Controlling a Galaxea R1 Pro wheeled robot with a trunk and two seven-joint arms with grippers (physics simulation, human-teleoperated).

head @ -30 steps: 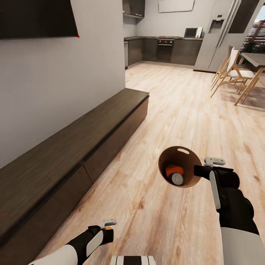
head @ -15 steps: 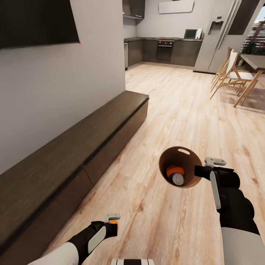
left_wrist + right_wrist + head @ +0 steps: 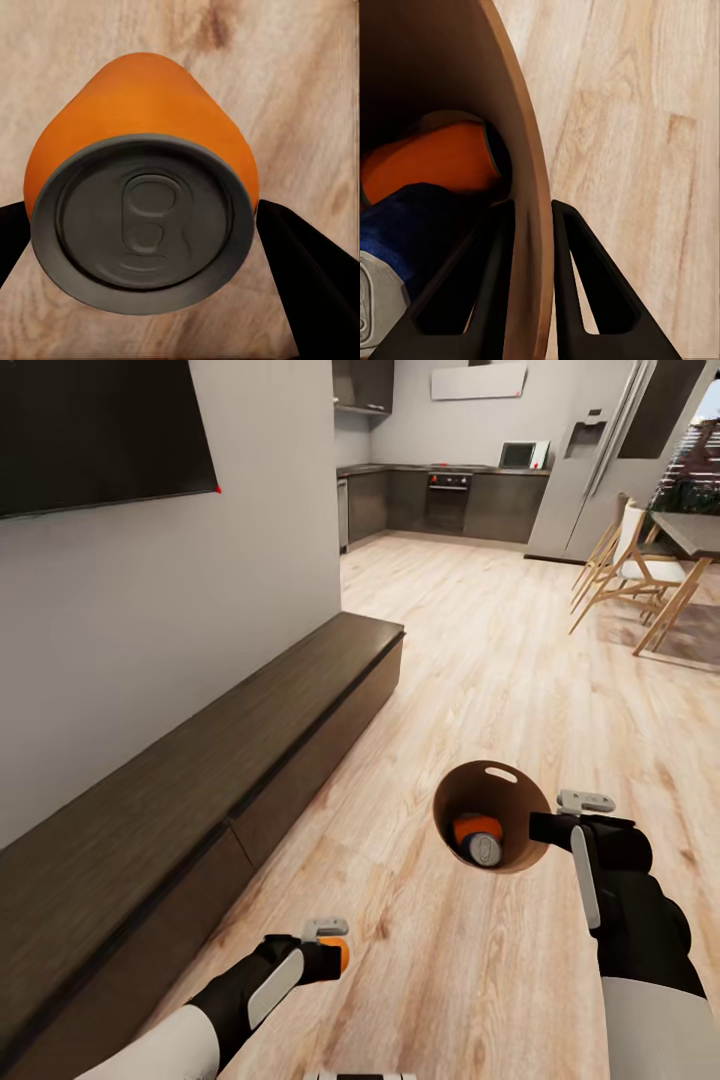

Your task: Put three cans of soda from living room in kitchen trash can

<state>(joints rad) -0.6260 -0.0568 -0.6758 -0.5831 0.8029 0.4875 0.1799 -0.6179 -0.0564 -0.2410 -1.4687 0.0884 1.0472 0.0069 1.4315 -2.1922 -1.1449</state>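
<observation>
Down at five o'clock in my head view hangs the tash can (image 3: pixel 492 830), held off the floor, with an orange can (image 3: pixel 472 827) and a dark blue can (image 3: pixel 482 847) lying inside it. My right gripper (image 3: pixel 531 225) has its jaws clamped on the bin's wall, one finger inside and one outside, as the right wrist view shows. The third can of soda (image 3: pixel 142 217), also orange, sits in my left gripper (image 3: pixel 335 952) at seven o'clock; the left wrist view shows the jaws pressed against both sides of it, lid toward the camera.

I judge this to be the carrying step: two cans are binned, the third is in hand, and I am rising in place, with the kitchen (image 3: pixel 450 490) at twelve o'clock. What comes next, I think, is swinging the left arm over the bin's mouth to drop that can, and setting the bin down once I reach the cabinets.

Against the frame a second ago, the left gripper with its can has risen and come toward the middle. The long dark bench (image 3: pixel 200 760) at nine o'clock has slid slightly in view and the extractor hood shows more fully, so the camera has shifted. The bin's place by my right arm is unchanged.
</observation>
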